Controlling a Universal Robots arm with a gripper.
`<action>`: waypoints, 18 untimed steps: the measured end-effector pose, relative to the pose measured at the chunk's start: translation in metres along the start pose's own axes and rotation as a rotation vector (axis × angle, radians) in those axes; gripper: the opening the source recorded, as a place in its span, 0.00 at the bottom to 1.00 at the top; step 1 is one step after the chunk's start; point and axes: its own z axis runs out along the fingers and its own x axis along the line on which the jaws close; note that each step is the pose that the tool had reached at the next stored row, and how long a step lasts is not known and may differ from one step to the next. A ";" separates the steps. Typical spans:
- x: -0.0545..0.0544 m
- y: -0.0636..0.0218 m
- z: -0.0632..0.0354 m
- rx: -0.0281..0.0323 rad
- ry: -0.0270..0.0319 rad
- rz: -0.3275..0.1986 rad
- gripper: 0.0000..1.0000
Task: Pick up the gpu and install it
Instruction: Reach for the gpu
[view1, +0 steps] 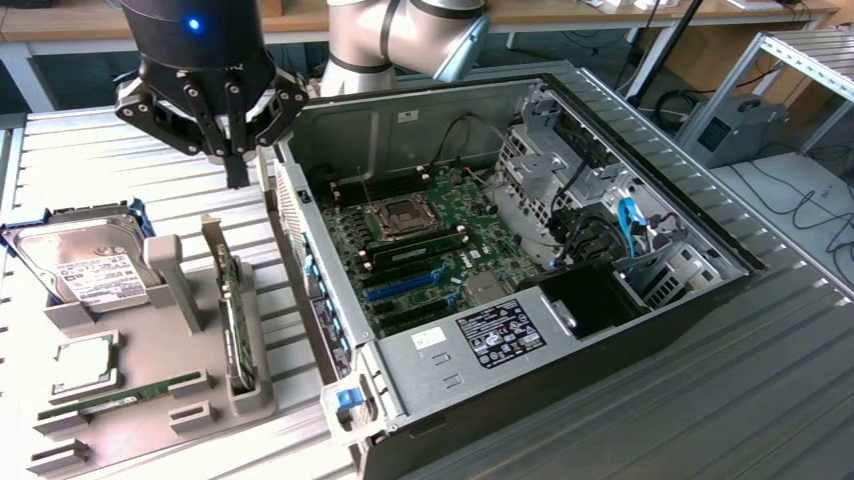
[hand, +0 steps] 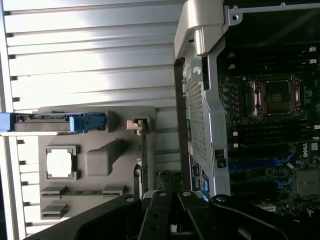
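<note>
The gpu (view1: 236, 322) stands on its thin edge in the gray holder (view1: 200, 405), so its faces are hard to see. The pincer (view1: 238, 176) hangs above, closed on nothing.

Edge-on gpu (hand: 142, 156) in gray holder (hand: 120, 117)

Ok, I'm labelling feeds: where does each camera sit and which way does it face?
Exterior view: off the arm, high up, looking down on the open computer case and grey parts holder; arm and shut claw show.
Wrist view: on the wrist, looking past the claw at the gpu standing edgewise in the holder.
Shared: case, holder, gpu, claw.
</note>
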 end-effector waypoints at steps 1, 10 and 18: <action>0.000 -0.0002 0.0000 0.0000 0.0000 0.000 0.11; 0.001 -0.0018 -0.0001 -0.0001 0.0000 0.000 0.11; 0.003 -0.0048 -0.0002 0.0000 0.0001 0.000 0.11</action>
